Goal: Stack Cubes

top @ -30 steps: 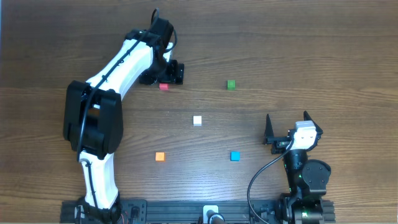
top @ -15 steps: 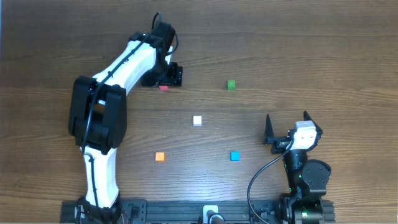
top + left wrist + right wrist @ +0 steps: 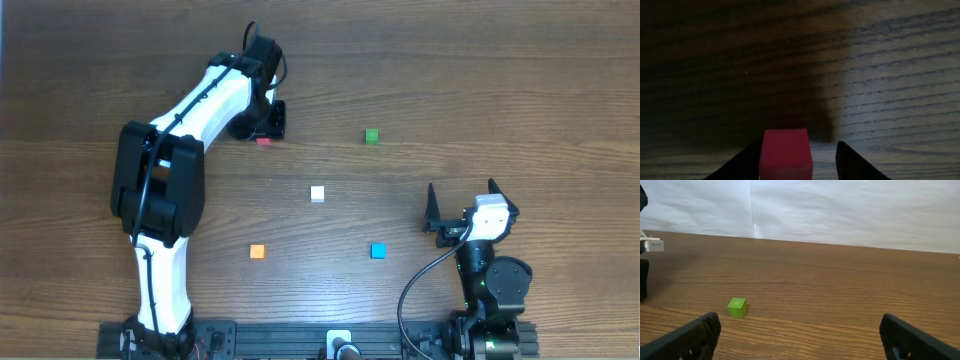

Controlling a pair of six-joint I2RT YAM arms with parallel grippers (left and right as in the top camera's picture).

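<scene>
Grasp of the first cube is the step in hand, as we judge it; no cube sits on another yet.

Top view: we find the left gripper (image 3: 264, 134) lowered onto the red cube (image 3: 263, 141), toward the far edge of the desk (image 3: 500, 80) and on its left half. The green cube (image 3: 372, 136) lies level with it on the right half, well apart. The white cube (image 3: 317, 194) sits near the desk's middle. The orange cube (image 3: 257, 252) and blue cube (image 3: 377, 250) lie toward the near edge. The right gripper (image 3: 460, 186) sits close to its base at the near right, over bare wood, holding nothing.

Left wrist view: the red cube stands between the two fingers. One finger appears to touch it or nearly so; the other stands off with a visible gap. We read the claw as spread around the cube, not yet pinching it.

Right wrist view: the fingers are spread wide, with the green cube ahead on open desk and part of the left arm beyond it.

Next move, in our judgement: press the left fingers together evenly so the cube is not pushed sideways, lift straight, then carry it to a base cube. The green and white cubes are the nearest. No object blocks either route, and the right arm is well clear.
</scene>
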